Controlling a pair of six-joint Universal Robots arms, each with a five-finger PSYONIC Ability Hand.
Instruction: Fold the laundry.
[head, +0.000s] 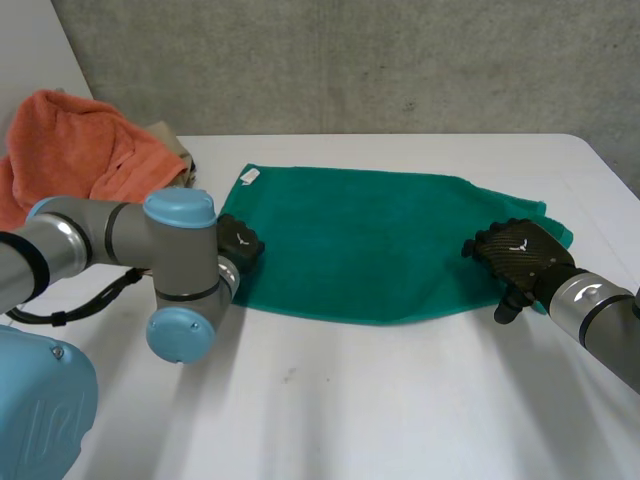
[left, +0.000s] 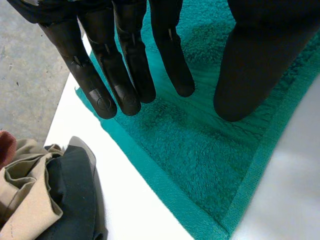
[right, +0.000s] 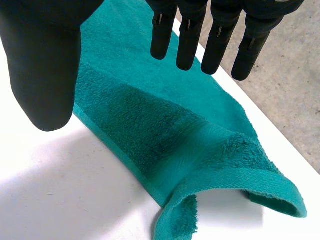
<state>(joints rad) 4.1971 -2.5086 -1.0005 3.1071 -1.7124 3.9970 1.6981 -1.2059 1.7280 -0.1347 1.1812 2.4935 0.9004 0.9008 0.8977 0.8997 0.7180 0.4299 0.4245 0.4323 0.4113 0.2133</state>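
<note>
A green towel (head: 370, 240) lies spread flat across the middle of the white table (head: 400, 400). My left hand (head: 240, 243) is over the towel's left edge, close to its near left corner. In the left wrist view the left hand (left: 130, 65) has straight fingers and a thumb set apart just above the towel (left: 200, 160), holding nothing. My right hand (head: 520, 255) is over the towel's right edge near the front corner. In its own wrist view the right hand (right: 190, 35) is open above the towel (right: 150, 115), whose corner past the fingertips is curled up.
An orange cloth (head: 70, 150) is heaped at the back left of the table with a beige garment (head: 170, 135) behind it. Beside the left hand lie a beige cloth (left: 25, 200) and a dark cloth (left: 75, 200). A white label (head: 250, 177) marks the towel's far left corner.
</note>
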